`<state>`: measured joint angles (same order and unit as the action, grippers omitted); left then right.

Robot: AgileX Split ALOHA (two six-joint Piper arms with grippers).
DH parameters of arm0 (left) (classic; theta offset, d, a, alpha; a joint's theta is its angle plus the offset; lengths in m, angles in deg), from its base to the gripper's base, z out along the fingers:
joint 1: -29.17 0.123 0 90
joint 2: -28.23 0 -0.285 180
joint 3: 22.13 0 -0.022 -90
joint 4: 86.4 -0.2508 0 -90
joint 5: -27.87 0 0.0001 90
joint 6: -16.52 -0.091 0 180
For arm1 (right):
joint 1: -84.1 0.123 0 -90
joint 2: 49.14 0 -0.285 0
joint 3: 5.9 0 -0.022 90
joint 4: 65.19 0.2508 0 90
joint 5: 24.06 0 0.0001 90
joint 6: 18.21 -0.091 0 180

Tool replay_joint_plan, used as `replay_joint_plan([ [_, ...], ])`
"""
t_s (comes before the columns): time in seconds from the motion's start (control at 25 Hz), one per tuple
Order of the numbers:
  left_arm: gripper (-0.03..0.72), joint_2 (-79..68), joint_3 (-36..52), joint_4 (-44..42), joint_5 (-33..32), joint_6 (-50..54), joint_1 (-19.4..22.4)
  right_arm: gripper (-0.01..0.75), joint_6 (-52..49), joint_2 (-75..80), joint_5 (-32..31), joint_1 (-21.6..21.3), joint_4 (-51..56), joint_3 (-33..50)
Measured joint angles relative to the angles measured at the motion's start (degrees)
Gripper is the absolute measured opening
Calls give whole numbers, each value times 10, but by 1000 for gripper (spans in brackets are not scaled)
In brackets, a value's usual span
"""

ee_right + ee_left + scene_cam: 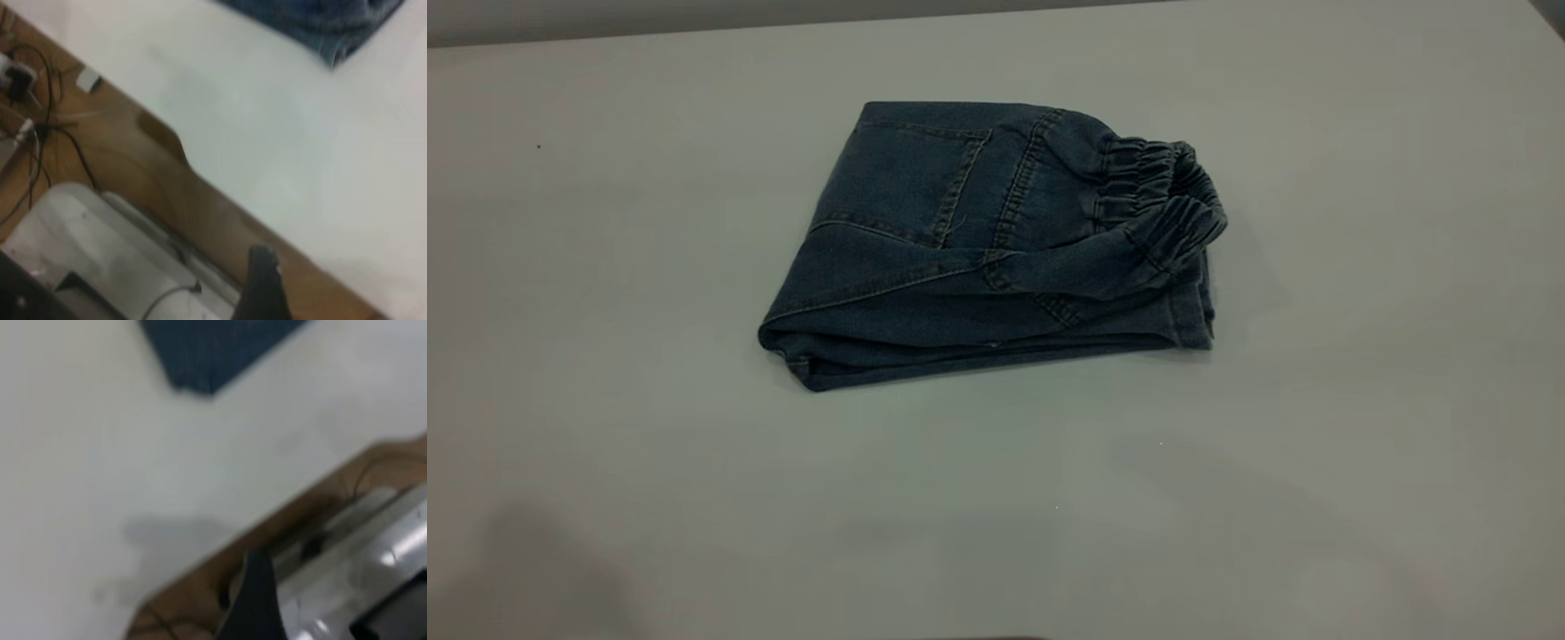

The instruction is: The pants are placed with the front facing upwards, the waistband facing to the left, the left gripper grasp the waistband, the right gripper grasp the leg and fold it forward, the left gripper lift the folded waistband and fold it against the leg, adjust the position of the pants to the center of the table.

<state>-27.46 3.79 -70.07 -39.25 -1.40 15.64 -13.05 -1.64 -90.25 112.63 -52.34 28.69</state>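
Note:
The pants (960, 240) lie folded into a compact dark blue denim bundle around the middle of the table (605, 267). The ruffled waistband (1165, 209) rests on top at the bundle's right end, over the leg layers underneath. Neither gripper appears in the exterior view. In the left wrist view a black part of the left gripper (257, 603) hangs over the table's near edge, far from a corner of the pants (213, 350). The right gripper (263, 287) likewise sits back by the table edge, well away from the pants (320, 20). Nothing is held.
Brown floor shows past the white table's edge. Silver arm base hardware (373, 560) lies beyond it, and loose black cables (40, 100) trail beside the right base. Soft arm shadows fall on the table's near side (1227, 498).

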Motion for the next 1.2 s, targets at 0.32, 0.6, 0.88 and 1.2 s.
replay_joint_plan([
  [0.32,570,125,165,-74,2,53,0,478,-3,-109,18,0,-4,149],
  [0.6,570,222,229,-110,28,89,0,478,-15,-137,24,0,-14,159],
  [0.88,570,286,230,-124,33,95,0,478,-15,-141,24,0,-15,159],
  [1.2,570,317,230,-125,32,96,0,478,-16,-149,24,-2,-14,159],
])
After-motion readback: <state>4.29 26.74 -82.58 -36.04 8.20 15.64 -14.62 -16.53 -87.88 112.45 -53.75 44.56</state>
